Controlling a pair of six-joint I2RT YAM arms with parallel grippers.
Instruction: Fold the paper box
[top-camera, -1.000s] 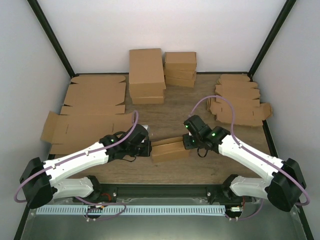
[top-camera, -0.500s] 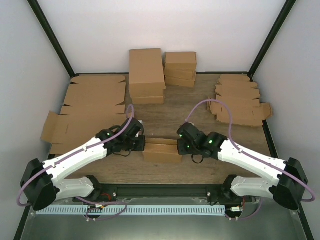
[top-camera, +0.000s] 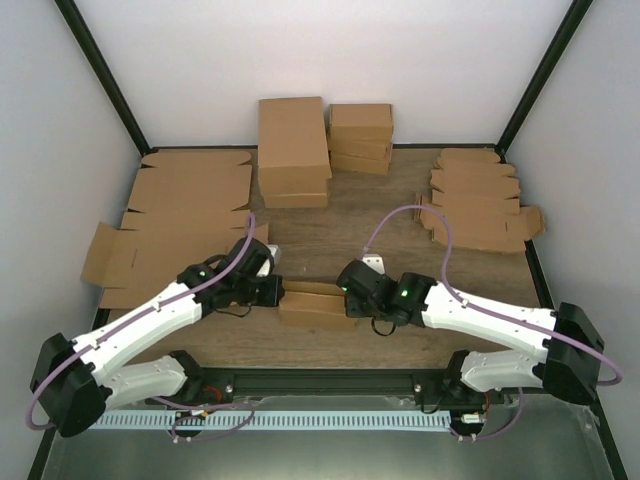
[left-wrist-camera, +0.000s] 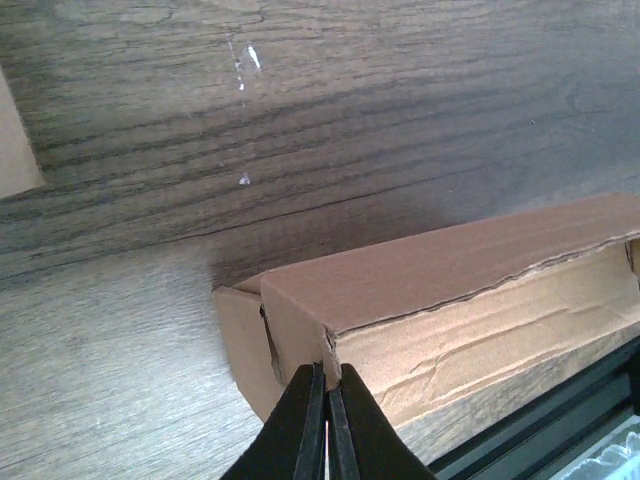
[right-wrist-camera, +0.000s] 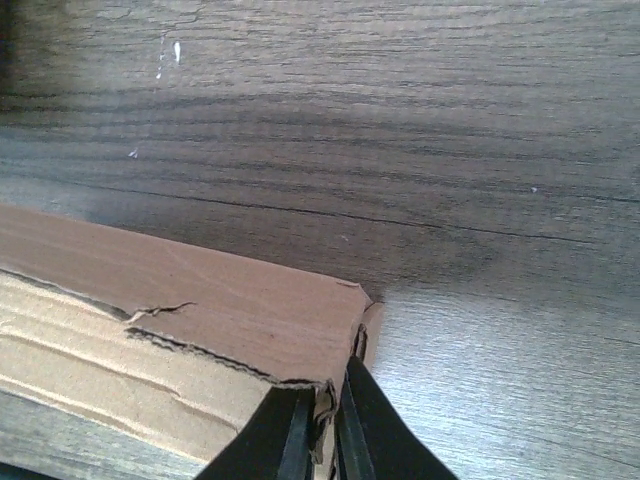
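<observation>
Jaws, overhead view: both nearly closed, left gripper (top-camera: 272, 292) clamped on the left end of the paper box (top-camera: 313, 305), right gripper (top-camera: 350, 295) clamped on its right end, so the box is pinched between the two arms.
Box spot, overhead view: on the wooden table (top-camera: 340, 225) near the front edge, about midway between the arm bases, long side running left to right.
Left of table: big flat cardboard sheets (top-camera: 185, 215) spread out, with the left arm reaching across their near corner.
Back of table: two stacks of closed brown boxes (top-camera: 293, 150) side by side against the wall, well apart from the paper box.
Far right: messy pile of flat die-cut blanks (top-camera: 478, 205).
Jaws, left wrist view: down to a thin slit, the left fingers (left-wrist-camera: 300, 420) nipping the cardboard edge right at the box's corner.
Box, left wrist view: resting on the wood, smooth top panel folded over and creased side wall facing the camera, with a ragged line where they meet. The end flap (left-wrist-camera: 240, 340) stands slightly off the end, leaving a dark gap behind it.
Bottom right, left wrist view: black rail (left-wrist-camera: 560, 430) just past the box.
Jaws, right wrist view: narrow too, right fingers (right-wrist-camera: 285, 430) gripping the wall at the box's right-hand corner.
Box, right wrist view: top panel has a torn, jagged edge running along it, and bare wood grain fills everything beyond the box.
</observation>
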